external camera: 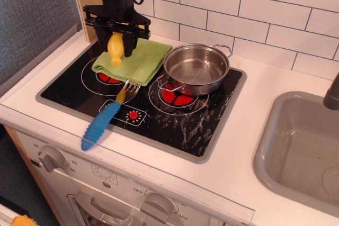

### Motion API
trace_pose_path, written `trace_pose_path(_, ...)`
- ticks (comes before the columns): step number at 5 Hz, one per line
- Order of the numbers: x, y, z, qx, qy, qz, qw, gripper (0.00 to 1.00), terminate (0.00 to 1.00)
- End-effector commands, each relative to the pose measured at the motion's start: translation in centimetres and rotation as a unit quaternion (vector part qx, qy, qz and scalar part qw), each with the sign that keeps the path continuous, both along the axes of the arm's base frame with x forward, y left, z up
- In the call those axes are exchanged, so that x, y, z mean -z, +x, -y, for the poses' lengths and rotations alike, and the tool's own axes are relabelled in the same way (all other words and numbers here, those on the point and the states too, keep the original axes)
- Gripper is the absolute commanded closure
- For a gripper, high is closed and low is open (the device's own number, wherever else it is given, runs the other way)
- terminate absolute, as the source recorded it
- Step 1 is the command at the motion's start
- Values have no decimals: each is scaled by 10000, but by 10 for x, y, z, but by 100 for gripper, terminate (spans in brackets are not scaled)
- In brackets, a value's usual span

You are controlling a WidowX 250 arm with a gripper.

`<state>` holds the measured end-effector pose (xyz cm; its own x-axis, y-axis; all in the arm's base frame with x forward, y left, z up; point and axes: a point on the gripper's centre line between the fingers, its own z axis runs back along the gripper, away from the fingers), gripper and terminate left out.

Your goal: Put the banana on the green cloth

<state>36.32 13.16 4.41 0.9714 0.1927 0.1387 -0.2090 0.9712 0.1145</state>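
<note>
Cloth (135,59) at stove's (212,136) back-left corner, banana (115,49) above it in gripper (116,38). Pan (197,68) just right of cloth. Fork (105,117) in front, handle toward front edge. Sink (296,146) far right.

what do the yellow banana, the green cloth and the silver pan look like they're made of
The smooth yellow toy banana, held in the black gripper's jaws, looks like plastic: uniform colour, slight sheen. The folded lime-green cloth looks like woven or terry fabric: matte, textured, soft folds. The round silver pan looks like polished steel: mirror-like reflections.
</note>
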Motion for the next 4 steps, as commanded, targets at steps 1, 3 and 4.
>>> trace_pose_path(1, -9, 7, -11, -111, -33, 215, 9997, 0, 0)
trace_pose_path(3, -28, 1, 0, 115, -296, 363, 9988, 0, 0)
trace_pose_path(4, -43, -11, 18, 446, -404, 408, 9974, 0, 0)
